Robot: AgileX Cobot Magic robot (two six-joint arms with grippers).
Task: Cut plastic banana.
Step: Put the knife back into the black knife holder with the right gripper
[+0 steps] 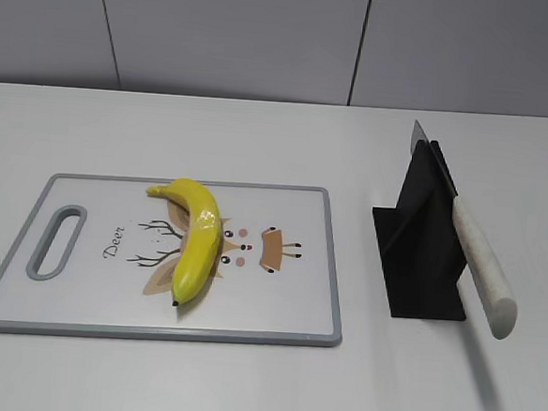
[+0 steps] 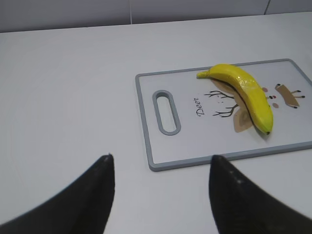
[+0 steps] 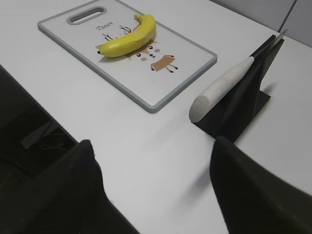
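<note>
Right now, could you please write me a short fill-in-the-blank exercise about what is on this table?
1. The plastic banana lies on the ____ with the deer drawing.
2. The knife leans in a ____ stand to the right of the cutting board.
3. The word printed near the board's handle slot reads ____.
4. The left gripper and right gripper both hold ____.

Missing words: cutting board; black; Deer; nothing

White table (image 1: pixel 242 391), grey panelled wall (image 1: pixel 230 33) behind, even light

Slanted front view, two wrist views
</note>
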